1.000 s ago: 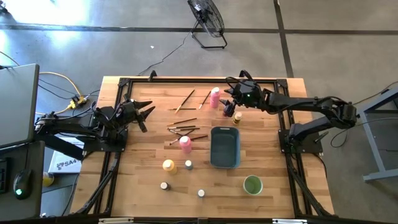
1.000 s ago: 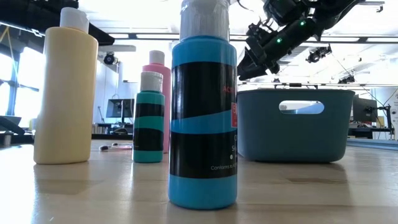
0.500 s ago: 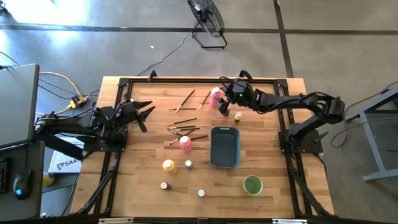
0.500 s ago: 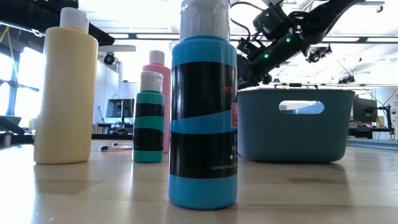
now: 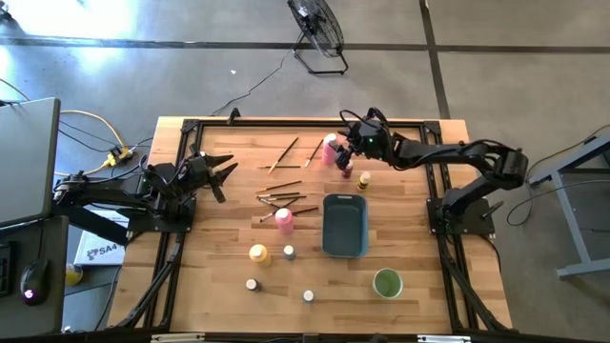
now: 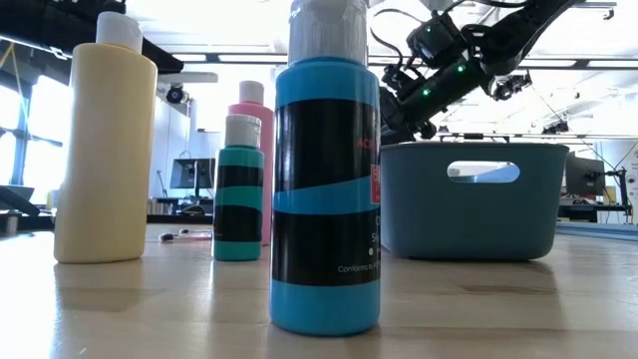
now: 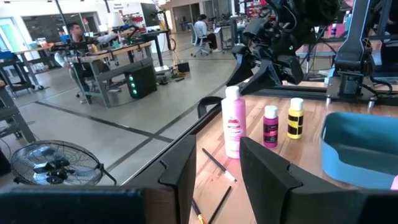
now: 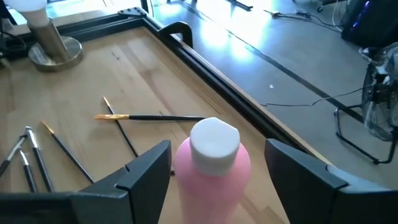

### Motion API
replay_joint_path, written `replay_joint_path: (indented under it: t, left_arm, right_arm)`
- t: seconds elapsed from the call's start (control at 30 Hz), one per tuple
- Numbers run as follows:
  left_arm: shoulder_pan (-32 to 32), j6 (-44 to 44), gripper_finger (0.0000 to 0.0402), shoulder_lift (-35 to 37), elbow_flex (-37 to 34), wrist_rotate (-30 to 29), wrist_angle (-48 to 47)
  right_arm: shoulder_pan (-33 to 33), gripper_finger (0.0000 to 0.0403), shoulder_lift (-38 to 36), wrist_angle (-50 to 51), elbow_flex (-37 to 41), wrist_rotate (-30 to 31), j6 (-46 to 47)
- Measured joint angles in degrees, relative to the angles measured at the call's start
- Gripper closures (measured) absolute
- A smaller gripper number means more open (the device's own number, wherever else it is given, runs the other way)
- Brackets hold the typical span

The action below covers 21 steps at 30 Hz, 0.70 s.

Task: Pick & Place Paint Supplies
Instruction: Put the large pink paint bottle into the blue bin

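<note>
Near the bench's far edge, right gripper with fingers spread wide either side of an upright pink squeeze bottle, not gripping it, left gripper part-open and empty by the left edge.

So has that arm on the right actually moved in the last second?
Yes. In the high view the right gripper has slid left from above the small jars to the pink bottle, fingers open around it.

Bright even overhead light, soft shadows — window glare behind, near bottles backlit
</note>
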<state>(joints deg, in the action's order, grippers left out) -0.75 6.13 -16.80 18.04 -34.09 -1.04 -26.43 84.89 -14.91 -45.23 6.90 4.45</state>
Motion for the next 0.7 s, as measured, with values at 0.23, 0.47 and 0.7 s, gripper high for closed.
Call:
replay_joint_path:
  t: [0.23, 0.47, 0.7]
  left_arm:
    - [0.0, 0.0, 0.0281, -0.02, 0.0, 0.0, 0.0]
    - [0.01, 0.0, 0.0281, -0.01, 0.0, 0.01, 0.0]
    - [0.02, 0.0, 0.0281, -0.01, 0.0, 0.0, -0.04]
  right_arm:
    - [0.08, 0.0151, 2.49, -3.8, -0.04, -0.01, 0.26]
    - [0.06, 0.0151, 5.03, -7.14, -0.02, 0.51, -0.07]
    - [0.06, 0.0151, 5.06, -7.92, -0.02, 0.63, -0.15]
